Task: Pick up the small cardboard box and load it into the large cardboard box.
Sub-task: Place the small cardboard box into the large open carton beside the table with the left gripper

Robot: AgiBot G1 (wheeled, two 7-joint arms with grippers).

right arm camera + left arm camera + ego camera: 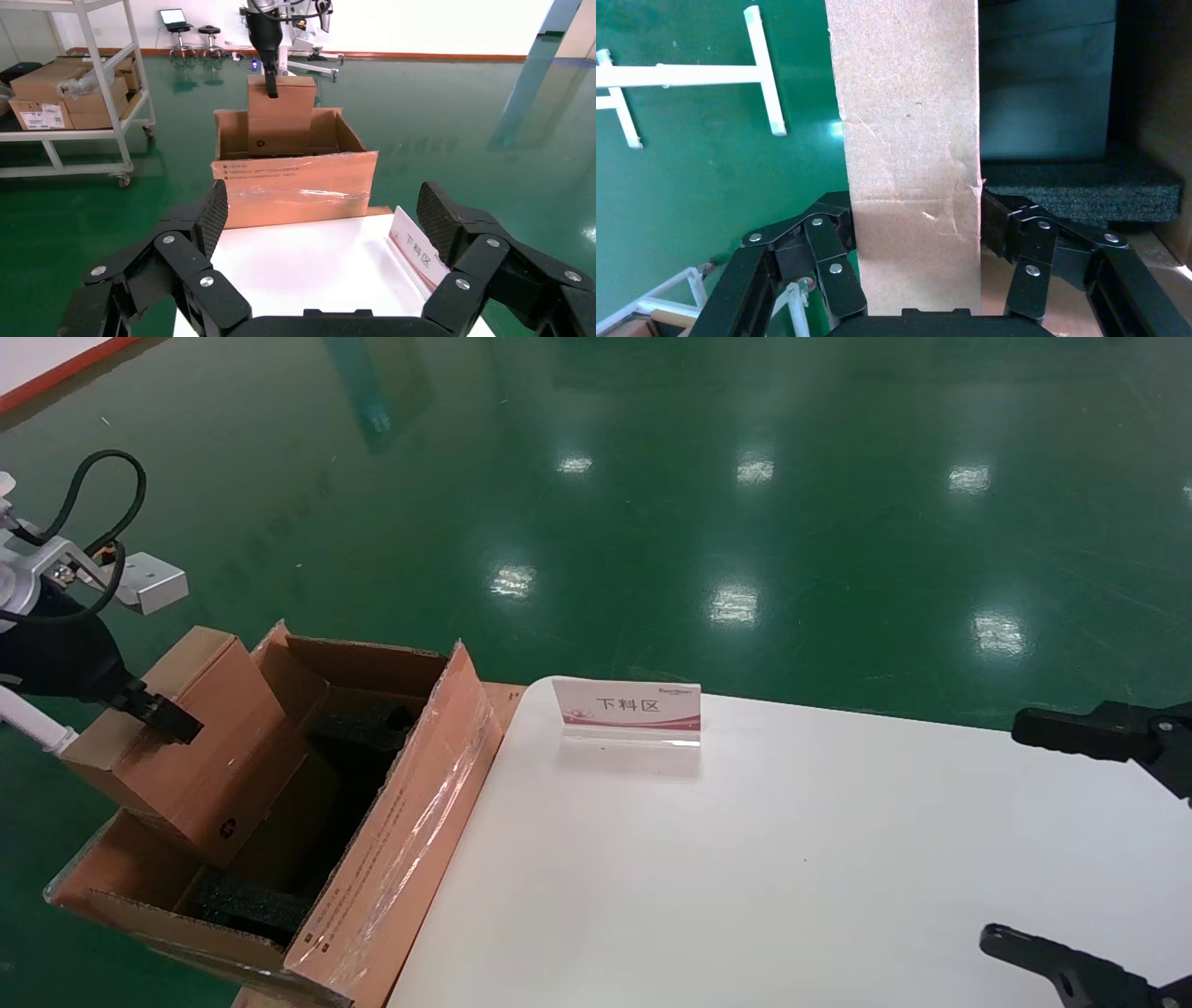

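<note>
At the left edge of the white surface [792,859], the large cardboard box [391,859] stands open on its own, flaps up, the long near flap glossy with clear tape and a line of small print. Black foam blocks [247,905] sit inside, one at each end.

Left claw [154,710] – closed on the small cardboard box [200,747], pinching its upper end. In the left wrist view the fingers [831,263] press flat against both broad sides of the carton [912,161], which is creased near the grip. The small box is held tilted, its lower end already down inside the large box between the foam blocks, its upper end above the rim. Recycling symbol visible near its lower corner. Whether the lower end touches the bottom cannot be told.

Right claw [323,217] – open, jaws spread wide, empty, hovering over the right side of the surface, well apart from both boxes. It faces the large box [295,175] across the tabletop.

Also on the surface: a small acrylic sign [629,710] with Chinese characters, standing near the far edge. Green glossy floor [652,477] all around; a shelving rack [77,91] with stacked cartons shows in the right wrist view.
</note>
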